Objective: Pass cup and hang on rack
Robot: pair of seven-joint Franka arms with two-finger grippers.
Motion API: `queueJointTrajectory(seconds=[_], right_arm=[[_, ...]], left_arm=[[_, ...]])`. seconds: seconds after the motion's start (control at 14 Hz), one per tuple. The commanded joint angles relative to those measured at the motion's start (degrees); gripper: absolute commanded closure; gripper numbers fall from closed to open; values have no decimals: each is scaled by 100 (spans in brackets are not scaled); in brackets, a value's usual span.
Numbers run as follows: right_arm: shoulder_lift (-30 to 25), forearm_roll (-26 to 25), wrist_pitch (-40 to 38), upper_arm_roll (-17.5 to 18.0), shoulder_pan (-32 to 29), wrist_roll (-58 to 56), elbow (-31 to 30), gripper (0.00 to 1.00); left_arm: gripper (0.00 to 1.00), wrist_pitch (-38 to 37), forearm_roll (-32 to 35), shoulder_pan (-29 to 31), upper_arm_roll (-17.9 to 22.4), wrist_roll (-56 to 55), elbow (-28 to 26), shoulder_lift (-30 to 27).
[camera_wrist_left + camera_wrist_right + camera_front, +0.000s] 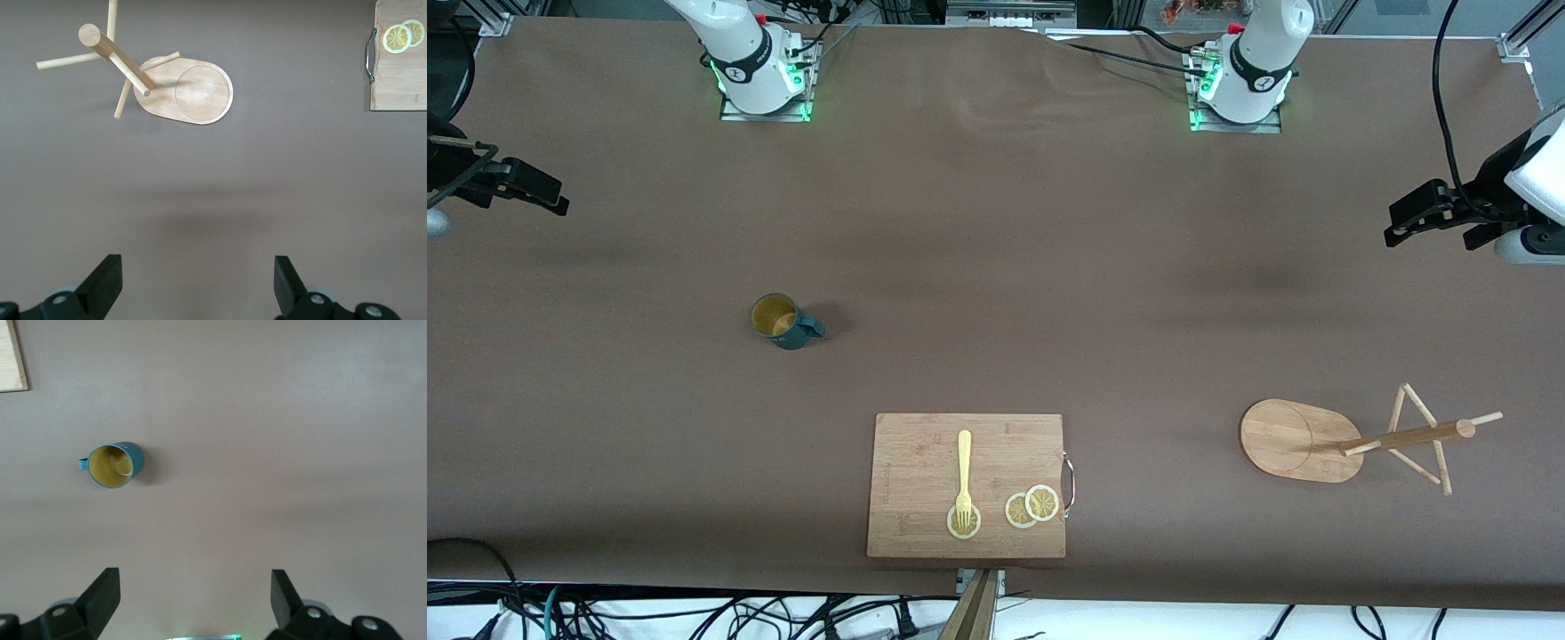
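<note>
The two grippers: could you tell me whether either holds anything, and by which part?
Nothing is held: left gripper and right gripper hang open over bare table; the cup stands alone.

A rectangular wooden cutting board (925, 471) is lying on the brown table covering (996, 231), close to the table edge nearest the front camera. A metal handle (1069, 483) is sitting on the board's short edge toward the left arm's end of the table. A yellow fork (964, 476) is lying on the board, its tines resting on one lemon slice (964, 523). Two more overlapping lemon slices (1032, 507) are lying on the board near the handle. Cables (694, 613) are trailing below the table's near edge.
</note>
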Motion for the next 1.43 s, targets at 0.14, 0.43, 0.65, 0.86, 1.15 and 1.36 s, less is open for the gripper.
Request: queueJointTrajectory(seconds=[0.14,0.43,0.65,0.86,1.15,1.36], right_arm=[[-48,78,-67,75,3,23,20,0],[-48,87,-67,83,3,40,12,0],[-21,87,-85,276,20,5,12,0],[241,60,-85,426,29,58,-6,0],[866,96,413,435,318,-47,-313,0],[814,105,1878,435,425,163,-1285,0]], left_arm=[[0,-81,57,40,-30,127,211,87],[0,-81,57,40,-39,127,211,87],[0,-108,57,40,-39,127,219,78],[0,-107,57,23,-56,119,211,69],[0,-107,57,32,-39,127,219,78],[0,-107,57,32,-30,127,219,78]])
